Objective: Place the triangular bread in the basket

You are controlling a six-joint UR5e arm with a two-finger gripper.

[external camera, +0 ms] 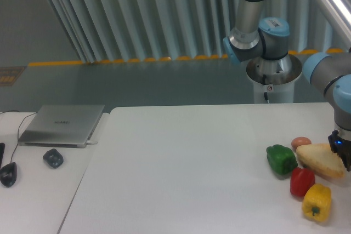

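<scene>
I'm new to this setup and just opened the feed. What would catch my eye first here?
Probably the bright cluster at the table's right edge: a green pepper, a red pepper and a yellow pepper. Right beside them the gripper holds the triangular bread just above the peppers. Far left, a closed laptop sits on a separate desk.

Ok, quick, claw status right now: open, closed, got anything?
Claw: closed on the triangular bread, holding it up above the peppers at the table's right edge.
</scene>
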